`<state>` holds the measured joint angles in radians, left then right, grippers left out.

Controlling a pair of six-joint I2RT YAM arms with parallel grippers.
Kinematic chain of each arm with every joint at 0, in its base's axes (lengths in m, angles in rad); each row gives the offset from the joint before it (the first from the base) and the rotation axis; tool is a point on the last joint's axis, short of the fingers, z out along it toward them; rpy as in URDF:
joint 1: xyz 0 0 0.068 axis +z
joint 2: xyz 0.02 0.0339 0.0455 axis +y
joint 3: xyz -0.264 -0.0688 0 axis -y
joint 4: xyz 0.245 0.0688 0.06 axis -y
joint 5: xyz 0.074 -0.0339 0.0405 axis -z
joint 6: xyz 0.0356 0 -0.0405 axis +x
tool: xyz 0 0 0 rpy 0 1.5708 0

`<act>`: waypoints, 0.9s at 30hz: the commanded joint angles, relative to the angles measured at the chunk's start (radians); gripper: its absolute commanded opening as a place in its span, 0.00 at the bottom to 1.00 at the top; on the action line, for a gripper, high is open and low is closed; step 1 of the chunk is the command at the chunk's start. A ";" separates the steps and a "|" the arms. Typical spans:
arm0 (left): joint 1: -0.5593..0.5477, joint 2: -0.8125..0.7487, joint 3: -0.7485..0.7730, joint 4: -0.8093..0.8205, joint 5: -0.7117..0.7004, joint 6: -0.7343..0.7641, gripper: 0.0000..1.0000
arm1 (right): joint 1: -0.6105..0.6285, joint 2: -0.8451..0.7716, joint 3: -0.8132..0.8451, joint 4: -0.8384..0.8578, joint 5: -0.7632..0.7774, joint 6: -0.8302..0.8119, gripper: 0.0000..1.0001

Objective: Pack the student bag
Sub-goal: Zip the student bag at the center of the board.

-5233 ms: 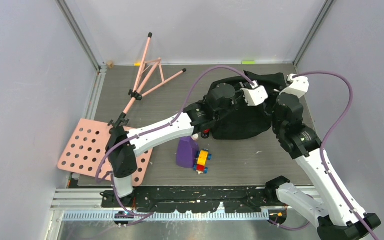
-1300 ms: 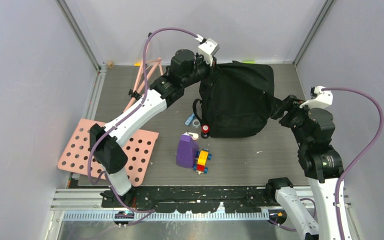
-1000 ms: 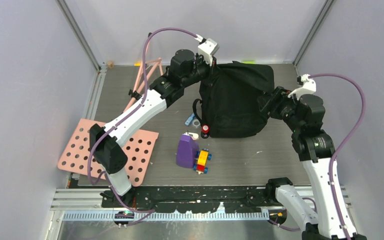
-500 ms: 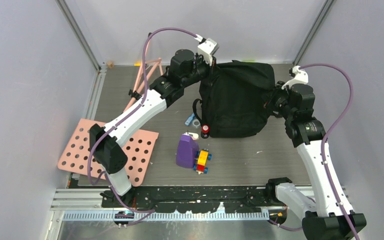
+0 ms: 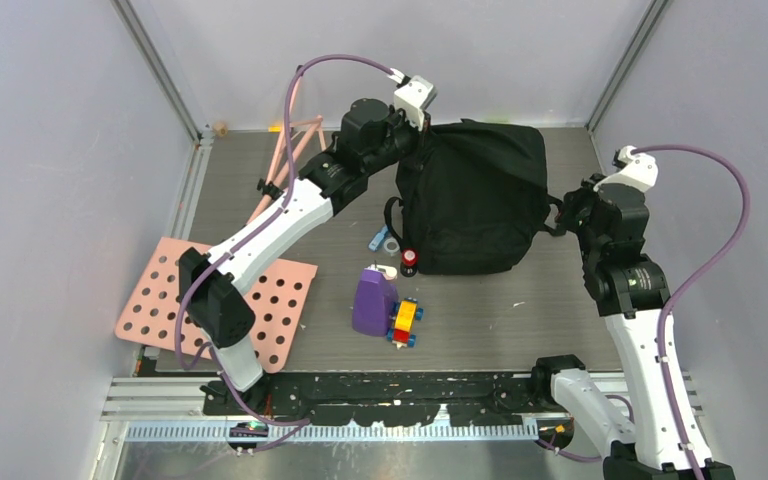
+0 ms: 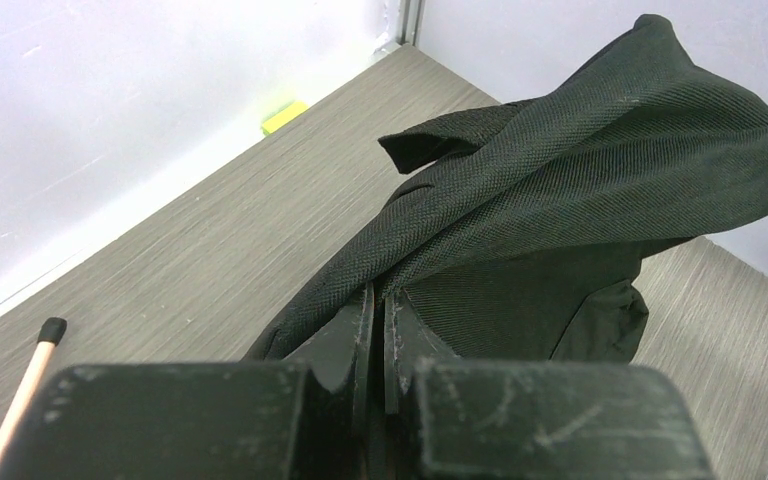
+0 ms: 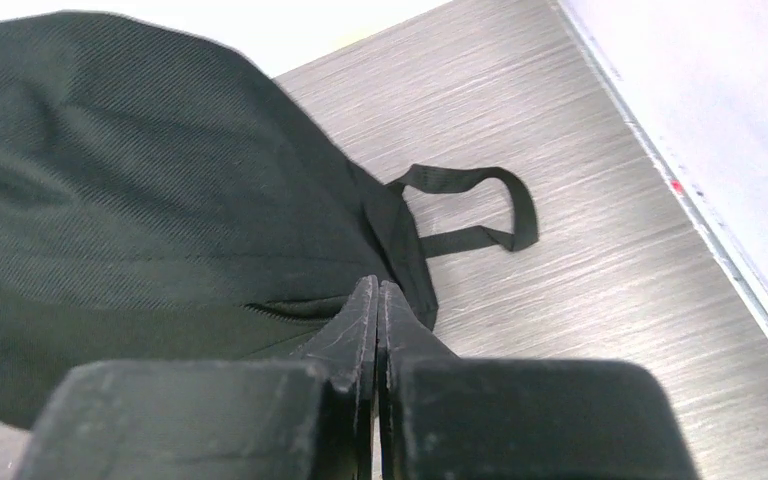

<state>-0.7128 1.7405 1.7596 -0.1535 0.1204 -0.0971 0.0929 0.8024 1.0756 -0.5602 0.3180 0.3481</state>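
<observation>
Bag point(image 5: 475, 200): upper corner gripped by left jaws; right jaws, lately open, now closed against right side, catch unconfirmed; opening likely being prepared.

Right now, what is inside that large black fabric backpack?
Nothing inside can be seen. The large black soft fabric backpack shows only its outer cloth in all three views, so its contents, if any, are covered.

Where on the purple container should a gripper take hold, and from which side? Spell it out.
Probably the purple container by its body below the white cap, coming from above or its left. It stands upright, and the toy blocks crowd its right side.
</observation>
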 commanded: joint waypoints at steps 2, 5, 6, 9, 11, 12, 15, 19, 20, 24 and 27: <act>0.034 -0.076 0.016 0.070 -0.009 0.007 0.00 | -0.002 -0.018 0.006 0.037 -0.257 -0.052 0.08; 0.034 -0.078 0.013 0.072 0.001 -0.004 0.00 | -0.001 -0.001 0.001 0.065 -0.420 0.007 0.24; 0.035 -0.079 0.011 0.074 0.001 -0.007 0.00 | -0.001 0.000 -0.004 0.085 -0.459 0.023 0.26; 0.034 -0.081 0.008 0.072 0.003 -0.010 0.00 | -0.001 -0.026 -0.044 0.144 -0.491 0.078 0.39; 0.034 -0.083 0.006 0.071 0.007 -0.012 0.00 | -0.001 -0.035 -0.053 0.169 -0.491 0.080 0.45; 0.035 -0.083 0.004 0.072 0.008 -0.012 0.00 | -0.001 -0.035 -0.053 0.171 -0.490 0.076 0.46; 0.035 -0.085 0.000 0.073 0.008 -0.012 0.00 | -0.001 -0.014 -0.048 0.190 -0.489 0.042 0.51; 0.035 -0.084 0.000 0.077 0.007 -0.012 0.00 | -0.002 0.016 -0.064 0.262 -0.485 0.006 0.53; 0.035 -0.083 0.000 0.078 0.007 -0.013 0.00 | -0.001 0.028 -0.067 0.273 -0.483 -0.005 0.54; 0.034 -0.080 0.008 0.077 0.011 -0.013 0.00 | -0.001 0.065 -0.088 0.326 -0.472 -0.028 0.54; 0.035 -0.080 0.012 0.075 0.010 -0.010 0.00 | 0.001 0.077 -0.111 0.377 -0.457 -0.037 0.53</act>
<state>-0.7063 1.7294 1.7481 -0.1516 0.1616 -0.1055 0.0917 0.8665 0.9829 -0.3088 -0.1532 0.3492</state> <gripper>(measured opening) 0.032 0.535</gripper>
